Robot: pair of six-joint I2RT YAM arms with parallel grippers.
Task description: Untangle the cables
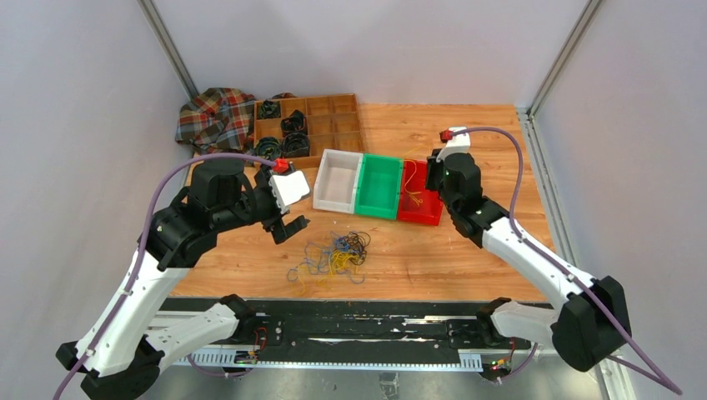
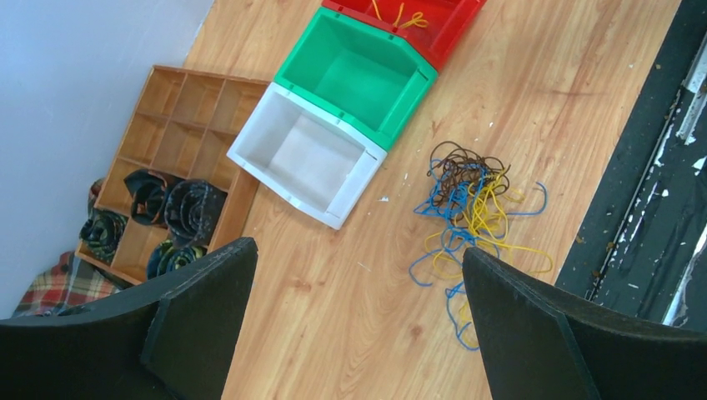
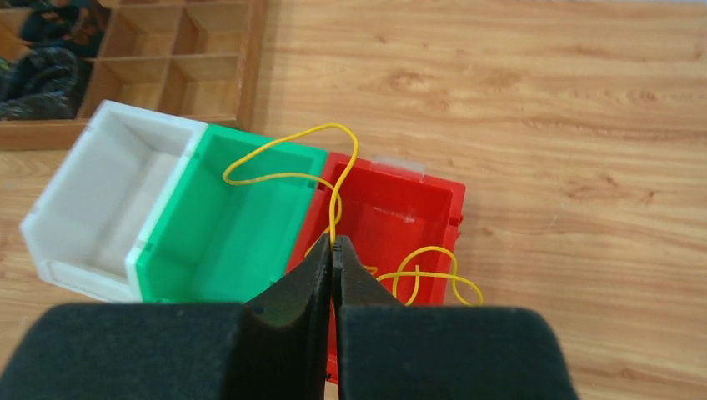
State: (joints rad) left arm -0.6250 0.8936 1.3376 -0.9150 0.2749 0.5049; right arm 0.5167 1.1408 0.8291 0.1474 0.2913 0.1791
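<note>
From above, the tangle (image 1: 336,254) of blue, yellow and dark cables lies on the tabletop (image 1: 467,250) in front of three bins. The left gripper (image 1: 288,227) is raised well clear of it and the right gripper (image 1: 435,182) is over the red bin (image 1: 421,215). The left wrist view shows the left gripper spread wide and holding nothing, with the tangle well below the fingers. Closing there would, I judge, catch none of the strands. The right wrist view shows the right gripper pressed together on a yellow cable (image 3: 338,158), whose free loop arches over the green bin (image 3: 242,225). Let go now, it might drape across the shared wall instead of dropping in. The red bin holds yellow loops, the green bin and white bin (image 3: 92,196) show nothing inside, and the wooden tray (image 2: 196,108) carries dark coiled bundles in a few compartments.
</note>
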